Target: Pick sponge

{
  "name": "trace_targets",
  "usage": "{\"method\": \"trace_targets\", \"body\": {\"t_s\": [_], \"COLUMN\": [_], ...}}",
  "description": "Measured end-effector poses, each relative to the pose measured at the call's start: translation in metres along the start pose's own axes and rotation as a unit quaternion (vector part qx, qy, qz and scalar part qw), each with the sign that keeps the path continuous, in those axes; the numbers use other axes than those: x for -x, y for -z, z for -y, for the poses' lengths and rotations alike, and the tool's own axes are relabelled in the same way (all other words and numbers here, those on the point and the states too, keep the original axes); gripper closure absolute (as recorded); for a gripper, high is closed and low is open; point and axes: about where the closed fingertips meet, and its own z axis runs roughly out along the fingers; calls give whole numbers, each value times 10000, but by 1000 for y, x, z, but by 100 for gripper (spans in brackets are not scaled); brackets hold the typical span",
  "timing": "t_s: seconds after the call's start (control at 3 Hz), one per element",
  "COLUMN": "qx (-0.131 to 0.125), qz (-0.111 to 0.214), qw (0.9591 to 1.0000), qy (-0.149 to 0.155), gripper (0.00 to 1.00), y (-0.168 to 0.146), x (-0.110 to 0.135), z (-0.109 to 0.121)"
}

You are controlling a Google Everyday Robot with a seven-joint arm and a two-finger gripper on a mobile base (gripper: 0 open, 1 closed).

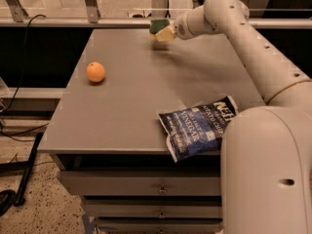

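Claw (pixel 167 32) clamped on sponge (pixel 159 28), held just above far edge of tabletop (pixel 126 106). 1 orange (pixel 96 72) on left side. Blue chip bag (pixel 197 130) near front edge, reads "VINEGAR"; other print unreadable.

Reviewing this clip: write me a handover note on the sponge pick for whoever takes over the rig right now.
Gripper: at the table's far edge, shut on the sponge.
Sponge: in the gripper, apparently just above the table, with a shadow under it.
Others: orange on the left, blue chip bag at the near right edge, both well away from the gripper.
Done: grasp made; the sponge seems to be off the surface.
Left: raise it well clear and confirm the hold.
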Motion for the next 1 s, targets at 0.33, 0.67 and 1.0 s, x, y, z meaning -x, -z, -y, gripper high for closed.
{"method": "trace_targets", "body": {"t_s": [0.33, 0.67, 1.0], "qx": [439, 984, 1410], "qz": [360, 640, 741], "qw": [9977, 9893, 9766], "qy": [368, 860, 1445], "gripper": [100, 100, 100], "y": [41, 81, 119], "x": [18, 20, 8], "z": [-20, -44, -60]}}
